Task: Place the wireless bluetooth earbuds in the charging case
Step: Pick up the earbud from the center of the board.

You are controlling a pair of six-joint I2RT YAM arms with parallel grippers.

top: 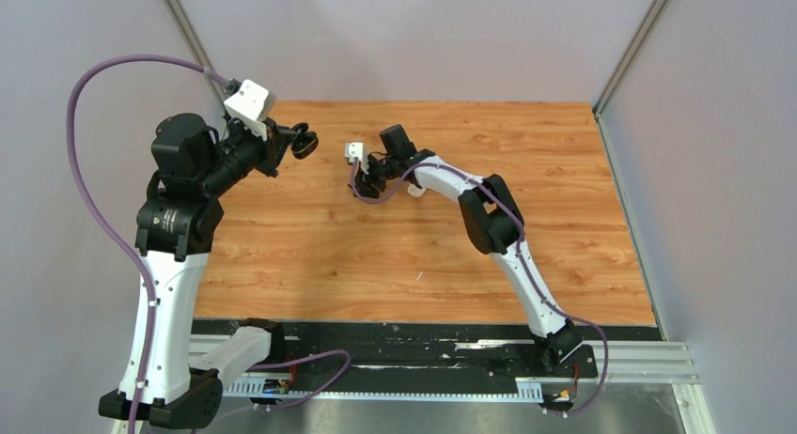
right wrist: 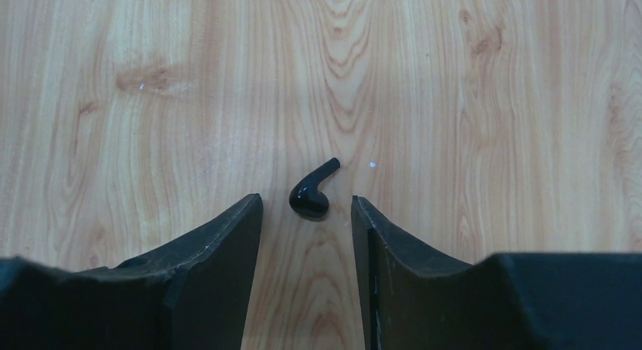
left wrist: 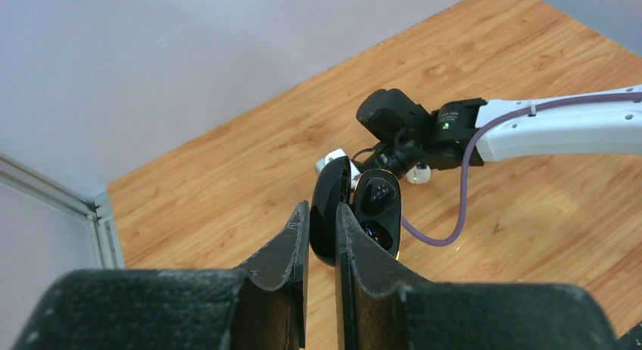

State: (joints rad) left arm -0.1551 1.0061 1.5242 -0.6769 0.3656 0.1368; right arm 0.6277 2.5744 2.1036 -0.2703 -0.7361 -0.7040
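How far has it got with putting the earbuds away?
Done: the black charging case is open, held up in the left hand. In hand: the right hand hangs open astride one black earbud on the table, not yet gripping. Left: lift it and seat it; I cannot tell whether the case already holds any.

Left arm [top: 174, 293] raised, elbow bent, wrist angled toward centre. Left gripper [left wrist: 322, 214] clamped tight on charging case [left wrist: 376, 206]. Right arm [top: 498, 227] stretched forward-left, low. Right gripper [right wrist: 306, 202] slanted shallowly down, jaws parted.
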